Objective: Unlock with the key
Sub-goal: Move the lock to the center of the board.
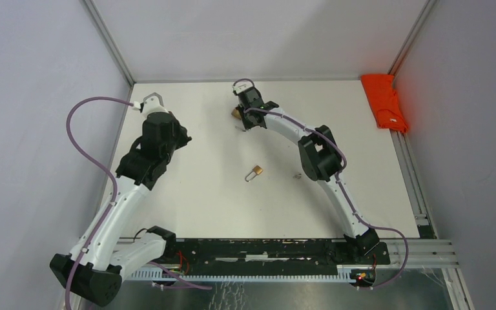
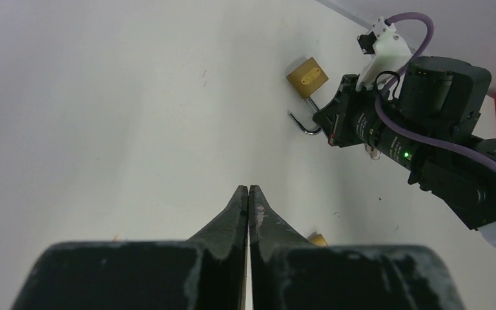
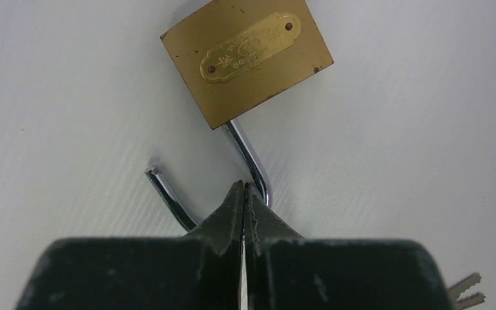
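A brass padlock (image 3: 248, 61) lies flat at the far middle of the table (image 1: 187, 194) with its steel shackle (image 3: 250, 155) swung open. It also shows in the top view (image 1: 236, 113) and the left wrist view (image 2: 307, 76). My right gripper (image 3: 243, 188) is shut, its tips right over the shackle's bend, and the jaws are pressed together with nothing between them. The tips of keys (image 3: 466, 290) show at that view's lower right edge. A second brass padlock (image 1: 256, 172) lies at the table's middle. My left gripper (image 2: 248, 191) is shut and empty above the table's left part.
A folded orange cloth (image 1: 385, 102) lies on the rail at the far right. A small grey thing (image 1: 298, 174) lies right of the middle padlock. The right arm's wrist (image 2: 426, 123) fills the right of the left wrist view. Grey walls close in the table on three sides.
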`<state>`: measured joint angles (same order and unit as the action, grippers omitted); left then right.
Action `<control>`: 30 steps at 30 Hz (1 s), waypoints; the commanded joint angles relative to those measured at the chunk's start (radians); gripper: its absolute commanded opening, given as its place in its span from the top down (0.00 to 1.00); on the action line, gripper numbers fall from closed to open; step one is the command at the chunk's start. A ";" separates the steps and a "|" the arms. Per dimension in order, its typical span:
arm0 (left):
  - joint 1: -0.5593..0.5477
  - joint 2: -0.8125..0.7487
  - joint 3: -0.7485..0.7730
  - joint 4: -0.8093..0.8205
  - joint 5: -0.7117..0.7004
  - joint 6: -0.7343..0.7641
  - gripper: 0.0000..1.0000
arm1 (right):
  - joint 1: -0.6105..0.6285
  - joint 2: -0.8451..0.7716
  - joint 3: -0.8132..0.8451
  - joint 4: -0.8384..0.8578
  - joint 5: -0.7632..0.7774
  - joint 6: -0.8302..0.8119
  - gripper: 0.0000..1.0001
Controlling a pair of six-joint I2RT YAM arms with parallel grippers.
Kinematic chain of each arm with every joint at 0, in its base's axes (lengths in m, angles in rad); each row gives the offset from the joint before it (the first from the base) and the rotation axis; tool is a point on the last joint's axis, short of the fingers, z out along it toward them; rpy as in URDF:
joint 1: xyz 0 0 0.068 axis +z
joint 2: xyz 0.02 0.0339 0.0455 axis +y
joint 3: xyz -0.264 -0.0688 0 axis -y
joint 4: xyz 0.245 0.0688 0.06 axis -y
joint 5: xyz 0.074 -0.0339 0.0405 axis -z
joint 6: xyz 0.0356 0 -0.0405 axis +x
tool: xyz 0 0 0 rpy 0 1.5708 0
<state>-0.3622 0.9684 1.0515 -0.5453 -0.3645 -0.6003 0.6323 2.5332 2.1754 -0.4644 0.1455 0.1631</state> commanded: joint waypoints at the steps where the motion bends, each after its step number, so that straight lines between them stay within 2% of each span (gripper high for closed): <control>1: -0.002 0.026 -0.007 0.058 0.010 0.046 0.95 | 0.005 -0.025 -0.073 -0.053 0.004 0.018 1.00; 9: -0.003 0.057 -0.010 0.090 0.081 0.033 0.97 | -0.027 -0.179 -0.343 -0.111 0.234 -0.006 1.00; 15: -0.002 0.065 -0.014 0.102 0.112 0.026 0.97 | -0.046 -0.305 -0.540 -0.050 0.237 -0.028 1.00; 19: -0.002 0.079 -0.026 0.120 0.141 0.027 0.97 | -0.047 -0.368 -0.609 0.026 0.169 -0.075 0.98; 22: -0.002 0.095 -0.035 0.138 0.145 0.034 0.96 | -0.046 -0.434 -0.646 0.098 0.106 -0.102 0.88; 24: -0.002 0.105 -0.045 0.154 0.145 0.040 0.95 | -0.047 -0.499 -0.668 0.138 0.060 -0.121 0.76; 28: -0.002 0.132 -0.065 0.175 0.168 0.037 0.91 | -0.038 -0.648 -0.740 0.191 -0.001 -0.135 0.46; 30: -0.002 0.150 -0.078 0.189 0.192 0.034 0.90 | -0.032 -0.736 -0.810 0.219 -0.014 -0.136 0.40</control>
<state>-0.3622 1.0950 0.9939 -0.4278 -0.2222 -0.5999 0.5888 2.0041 1.4403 -0.3405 0.1974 0.0505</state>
